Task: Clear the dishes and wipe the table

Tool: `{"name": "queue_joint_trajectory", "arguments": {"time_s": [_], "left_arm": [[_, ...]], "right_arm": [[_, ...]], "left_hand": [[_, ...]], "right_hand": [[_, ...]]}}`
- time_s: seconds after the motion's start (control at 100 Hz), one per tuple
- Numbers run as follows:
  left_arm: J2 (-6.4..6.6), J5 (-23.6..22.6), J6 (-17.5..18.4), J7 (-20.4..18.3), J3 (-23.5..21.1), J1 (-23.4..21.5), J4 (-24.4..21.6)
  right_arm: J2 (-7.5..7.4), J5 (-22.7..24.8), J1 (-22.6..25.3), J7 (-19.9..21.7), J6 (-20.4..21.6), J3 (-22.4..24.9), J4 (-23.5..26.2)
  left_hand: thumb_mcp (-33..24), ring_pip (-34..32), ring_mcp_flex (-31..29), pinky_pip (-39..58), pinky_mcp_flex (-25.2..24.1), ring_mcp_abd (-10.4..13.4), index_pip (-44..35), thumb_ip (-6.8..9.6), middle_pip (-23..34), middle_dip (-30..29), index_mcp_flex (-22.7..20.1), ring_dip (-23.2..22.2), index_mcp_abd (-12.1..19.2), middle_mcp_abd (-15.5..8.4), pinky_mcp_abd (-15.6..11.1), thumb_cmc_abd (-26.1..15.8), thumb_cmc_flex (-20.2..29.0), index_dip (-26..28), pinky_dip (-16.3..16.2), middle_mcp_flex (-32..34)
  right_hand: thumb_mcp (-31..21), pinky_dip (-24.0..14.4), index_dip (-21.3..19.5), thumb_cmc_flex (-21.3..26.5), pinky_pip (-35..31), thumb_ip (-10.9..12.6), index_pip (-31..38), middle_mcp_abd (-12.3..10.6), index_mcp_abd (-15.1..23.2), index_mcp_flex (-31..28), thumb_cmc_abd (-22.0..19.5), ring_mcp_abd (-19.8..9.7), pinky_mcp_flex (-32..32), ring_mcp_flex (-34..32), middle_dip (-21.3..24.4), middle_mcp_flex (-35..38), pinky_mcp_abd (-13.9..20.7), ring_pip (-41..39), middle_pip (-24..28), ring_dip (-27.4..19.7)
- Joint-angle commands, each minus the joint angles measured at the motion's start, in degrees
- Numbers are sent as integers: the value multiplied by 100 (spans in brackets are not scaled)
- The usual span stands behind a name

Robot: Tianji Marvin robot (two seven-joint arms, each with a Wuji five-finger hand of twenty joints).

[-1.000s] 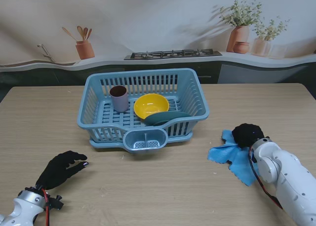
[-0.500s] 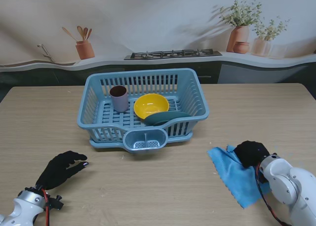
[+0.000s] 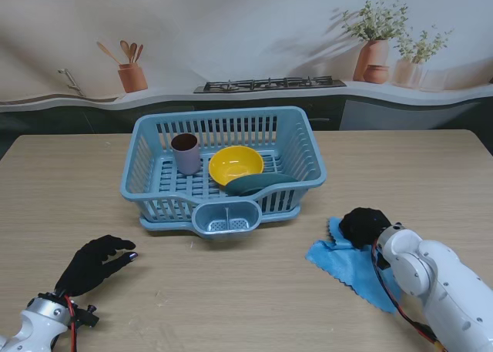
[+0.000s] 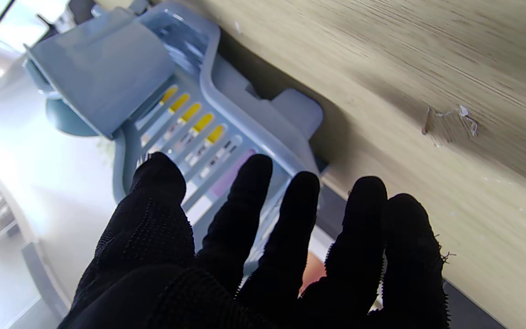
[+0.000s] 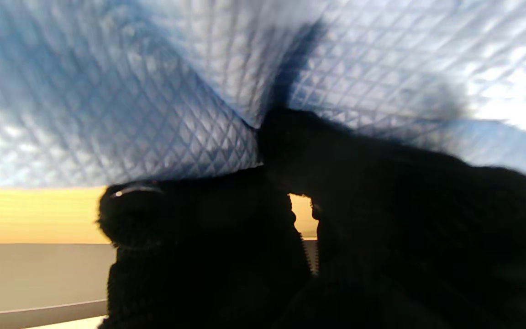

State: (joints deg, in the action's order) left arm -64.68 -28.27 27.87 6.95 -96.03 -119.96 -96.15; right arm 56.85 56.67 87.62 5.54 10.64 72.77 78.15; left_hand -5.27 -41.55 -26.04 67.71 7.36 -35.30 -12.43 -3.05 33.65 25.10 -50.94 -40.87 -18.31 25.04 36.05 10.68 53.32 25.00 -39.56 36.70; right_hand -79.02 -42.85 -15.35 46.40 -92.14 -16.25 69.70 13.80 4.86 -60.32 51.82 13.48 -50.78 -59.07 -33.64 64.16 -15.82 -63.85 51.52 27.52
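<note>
A blue cloth (image 3: 348, 263) lies flat on the wooden table (image 3: 231, 290) at my right, its quilted weave (image 5: 153, 91) filling the right wrist view. My right hand (image 3: 363, 225) in its black glove presses down on the cloth's far edge, fingers (image 5: 199, 219) curled on the fabric. A blue dish rack (image 3: 150, 175) stands in the middle and holds a mauve cup (image 3: 185, 152), a yellow bowl (image 3: 236, 165) and a dark green plate (image 3: 258, 184). My left hand (image 3: 96, 263) hovers open at the near left, fingers (image 4: 254, 205) spread toward the rack (image 4: 226, 114).
The rack's cutlery holder (image 3: 225, 217) juts toward me. A few small crumbs (image 4: 450, 119) lie on the table near the left hand. Beyond the table's far edge runs a counter with a stove (image 3: 269, 83) and plant pots (image 3: 373, 59).
My right hand has dragged the cloth leftward and slightly away from me across the table, after sweeping it nearer to me half a second ago. The left hand has not moved.
</note>
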Motion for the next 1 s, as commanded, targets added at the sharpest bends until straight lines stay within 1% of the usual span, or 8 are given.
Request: {"name": "queue_joint_trajectory", "arguments": {"time_s": [0.0, 0.24, 0.35, 0.46, 0.55, 0.66, 0.78, 0.99], "left_arm": [[-31, 7, 25, -56, -1, -36, -17], [-38, -12, 39, -14, -6, -47, -15], [-41, -15, 42, -3, -8, -51, -16], [-37, -12, 24, -19, -11, -51, -22], [-30, 11, 10, -67, -15, -55, -36], [-24, 19, 10, -97, -21, -53, -33], [-23, 27, 29, -106, -26, -61, -33], [-33, 19, 107, -59, -38, -91, -27]], "right_arm": [[133, 37, -112, 102, -33, -155, -317], [172, 51, -1037, -379, -496, -873, -1080], [161, 101, -1255, -453, -529, -956, -1280], [143, 211, -1263, -498, -529, -867, -1313], [108, 365, -1114, -450, -421, -654, -1212], [69, 553, -740, -348, -167, -266, -955], [48, 671, -218, -224, 119, 224, -600], [64, 617, 782, 81, 640, 1018, 150]], "left_hand": [[-66, 15, -15, -79, -41, 53, -13, 102, -2, -111, 61, 1, 117, -117, -76, -108, 109, 34, 89, -17], [-59, 16, -12, -79, -41, 56, -12, 102, 1, -110, 64, 1, 107, -120, -76, -107, 115, 34, 89, -10], [-57, 14, -18, -79, -41, 56, -13, 103, -1, -111, 61, 0, 105, -129, -76, -107, 115, 35, 89, -12], [-56, 19, -10, -79, -41, 54, -15, 103, -1, -111, 57, 1, 109, -115, -76, -110, 117, 35, 89, -11], [-51, 19, -9, -79, -41, 52, -13, 103, 0, -110, 60, 2, 114, -125, -76, -113, 110, 34, 89, -15], [-51, 17, -8, -79, -41, 55, -12, 103, -2, -111, 63, 0, 110, -122, -76, -111, 118, 34, 89, -20], [-46, 16, -8, -79, -41, 55, -12, 103, -2, -111, 63, 0, 107, -129, -76, -115, 115, 34, 89, -17], [-43, 18, -14, -79, -41, 61, -13, 104, -4, -112, 62, 3, 113, -121, -76, -112, 118, 35, 89, -14]], "right_hand": [[-10, -90, 227, 294, 13, 69, -432, -515, -251, -18, -96, -24, 72, -101, 580, 33, 782, -174, -794, -27], [13, -89, 226, 292, 19, 71, -433, -529, -242, -11, -124, -45, 74, -90, 577, 15, 793, -173, -792, -24], [20, -90, 225, 291, 19, 71, -436, -519, -243, -4, -138, -44, 75, -81, 575, 4, 795, -177, -789, -20], [23, -92, 222, 295, 18, 71, -437, -520, -250, 5, -142, -41, 87, -74, 572, -5, 784, -181, -781, -20], [17, -95, 220, 302, 7, 73, -437, -499, -258, 11, -136, -30, 82, -79, 572, -9, 776, -192, -773, -19], [14, -95, 217, 300, 3, 73, -436, -476, -267, 20, -139, -29, 73, -91, 578, -5, 760, -194, -770, -24], [16, -95, 214, 299, 4, 70, -434, -481, -282, 33, -145, -25, 89, -88, 577, -10, 752, -194, -763, -26], [10, -105, 210, 304, -13, 70, -429, -464, -299, 43, -147, -8, 111, -73, 570, -23, 735, -206, -755, -19]]}}
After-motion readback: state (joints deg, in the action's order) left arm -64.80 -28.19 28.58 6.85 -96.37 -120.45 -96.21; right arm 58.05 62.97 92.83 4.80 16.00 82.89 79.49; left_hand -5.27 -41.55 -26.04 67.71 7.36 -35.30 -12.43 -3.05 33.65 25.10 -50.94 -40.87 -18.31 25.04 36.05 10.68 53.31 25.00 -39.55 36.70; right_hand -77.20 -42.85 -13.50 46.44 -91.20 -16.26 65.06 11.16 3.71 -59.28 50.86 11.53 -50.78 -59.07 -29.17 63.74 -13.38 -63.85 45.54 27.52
